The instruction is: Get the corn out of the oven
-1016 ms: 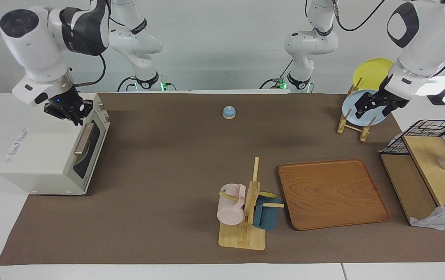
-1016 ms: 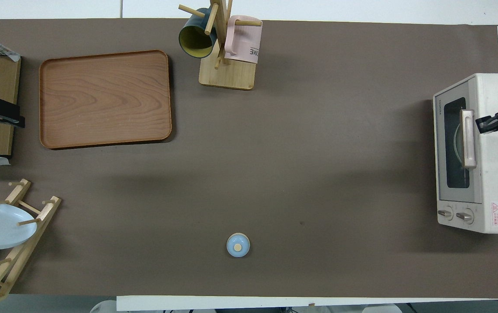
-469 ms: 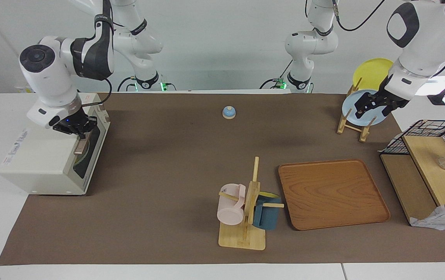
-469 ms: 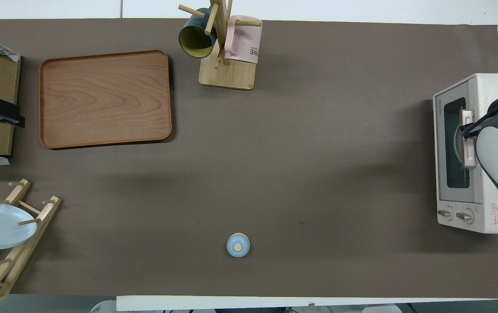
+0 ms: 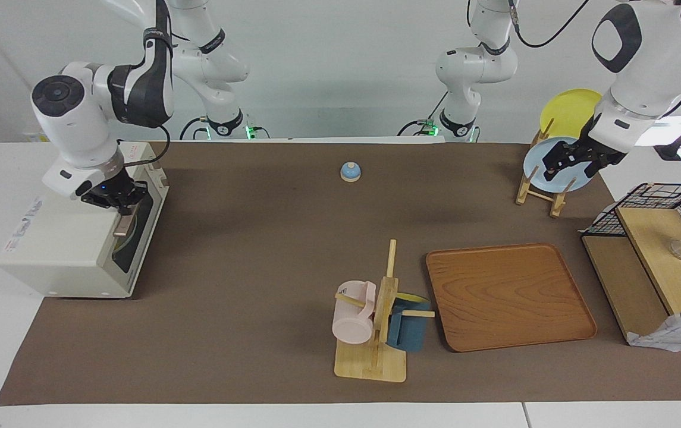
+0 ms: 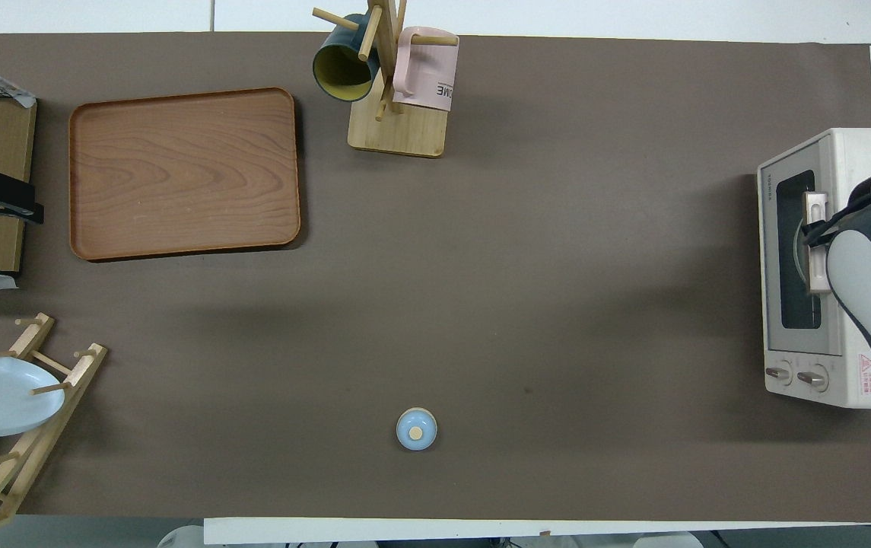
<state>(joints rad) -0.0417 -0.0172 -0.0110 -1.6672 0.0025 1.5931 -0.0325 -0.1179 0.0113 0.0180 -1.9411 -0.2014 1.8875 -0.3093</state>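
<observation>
Oven [image 5: 72, 244] door closed, right pincer [image 5: 121, 205] at its handle [image 5: 124, 223], grip unclear, left pincer [image 5: 572, 164] waiting, grip unclear

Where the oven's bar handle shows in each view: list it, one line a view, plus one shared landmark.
Facing view: the handle is on the oven door at the picture's left edge, under the right gripper.
Overhead view: the handle is at the picture's right edge, partly covered by the right arm.
Shared landmark: the blue bell, nearer to the robots than the mug rack.
</observation>
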